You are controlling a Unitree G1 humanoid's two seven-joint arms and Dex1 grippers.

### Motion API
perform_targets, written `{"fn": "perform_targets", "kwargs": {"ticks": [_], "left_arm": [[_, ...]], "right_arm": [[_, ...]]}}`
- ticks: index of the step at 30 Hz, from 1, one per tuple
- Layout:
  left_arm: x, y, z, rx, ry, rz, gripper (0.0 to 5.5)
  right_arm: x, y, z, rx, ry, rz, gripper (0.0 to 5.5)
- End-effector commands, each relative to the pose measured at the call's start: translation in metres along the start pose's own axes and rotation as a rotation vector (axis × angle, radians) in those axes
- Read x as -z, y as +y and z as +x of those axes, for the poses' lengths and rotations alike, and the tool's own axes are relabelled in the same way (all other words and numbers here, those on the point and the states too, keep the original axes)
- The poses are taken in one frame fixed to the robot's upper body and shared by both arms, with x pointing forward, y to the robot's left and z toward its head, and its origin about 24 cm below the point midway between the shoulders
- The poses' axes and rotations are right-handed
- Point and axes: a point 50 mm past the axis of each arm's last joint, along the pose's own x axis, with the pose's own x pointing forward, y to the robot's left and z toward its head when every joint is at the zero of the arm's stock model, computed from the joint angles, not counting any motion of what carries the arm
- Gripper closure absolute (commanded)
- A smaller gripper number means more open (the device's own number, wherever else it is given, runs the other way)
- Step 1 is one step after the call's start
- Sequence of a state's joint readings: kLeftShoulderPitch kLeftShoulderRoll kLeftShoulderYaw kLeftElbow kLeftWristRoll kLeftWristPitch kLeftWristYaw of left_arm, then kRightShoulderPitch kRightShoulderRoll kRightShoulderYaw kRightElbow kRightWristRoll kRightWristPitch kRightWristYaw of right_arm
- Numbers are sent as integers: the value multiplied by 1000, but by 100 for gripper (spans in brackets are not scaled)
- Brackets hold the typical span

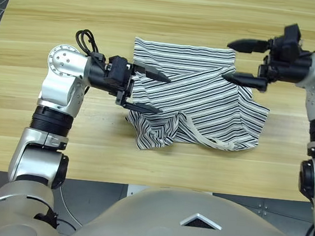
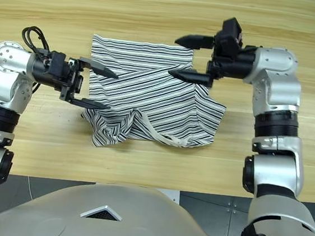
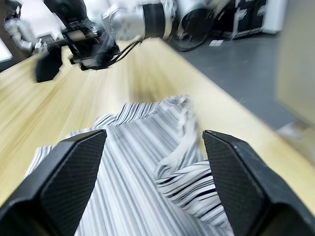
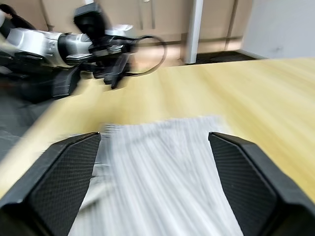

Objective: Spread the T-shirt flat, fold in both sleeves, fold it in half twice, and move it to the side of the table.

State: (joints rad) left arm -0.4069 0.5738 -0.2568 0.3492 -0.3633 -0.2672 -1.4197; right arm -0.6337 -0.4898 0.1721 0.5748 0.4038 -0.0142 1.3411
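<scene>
At its left edge, the left gripper (image 1: 164,95) is spread wide and empty over the striped T-shirt (image 1: 204,103), which lies rumpled mid-table (image 1: 73,7), not yet flat. At the far right corner, the right gripper (image 1: 226,61) gapes equally, holding nothing, apparently both placed for spreading.

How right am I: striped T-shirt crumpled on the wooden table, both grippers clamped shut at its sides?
Only "shut" is wrong: the left eye view shows the left gripper and right gripper open at the sides of the crumpled T-shirt on the table.
</scene>
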Motion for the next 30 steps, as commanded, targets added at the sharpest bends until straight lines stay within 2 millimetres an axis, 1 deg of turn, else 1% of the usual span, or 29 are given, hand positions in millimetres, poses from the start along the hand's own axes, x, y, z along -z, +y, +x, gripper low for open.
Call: {"fn": "perform_targets", "kwargs": {"ticks": [1,4,6,8,10,12,14,16,18,20,22,23,24,26,28,30], "left_arm": [[4,44,6,-275,86,55,186],[5,71,3,-474,81,33,186],[4,81,2,-541,67,12,186],[7,82,4,-542,65,11,186],[12,81,7,-544,92,17,186],[19,80,10,-562,134,11,186],[32,77,14,-587,206,-31,186],[48,69,20,-583,276,-83,186],[72,51,24,-556,375,-156,186],[93,35,22,-571,494,-220,186],[106,26,16,-605,586,-262,186],[112,22,9,-631,637,-291,186],[115,20,2,-661,678,-318,186],[122,17,-13,-729,753,-384,186],[124,16,-27,-784,803,-413,186],[124,16,-34,-805,820,-421,186]], "right_arm": [[-2,-20,25,103,29,-89,145],[-5,-40,43,281,49,-93,145],[-5,-49,52,403,123,-132,145],[6,-54,58,497,341,-281,145],[24,-52,57,513,554,-418,145],[40,-47,54,492,682,-487,145],[55,-41,49,467,752,-503,145],[62,-38,45,465,767,-497,145],[58,-41,42,499,739,-524,145],[44,-47,41,545,669,-589,145],[26,-51,44,574,559,-629,145],[19,-51,47,547,504,-624,145],[16,-49,50,508,476,-618,145],[22,-44,53,452,493,-606,145],[26,-44,52,465,524,-640,145],[20,-44,52,499,463,-651,145]]}}
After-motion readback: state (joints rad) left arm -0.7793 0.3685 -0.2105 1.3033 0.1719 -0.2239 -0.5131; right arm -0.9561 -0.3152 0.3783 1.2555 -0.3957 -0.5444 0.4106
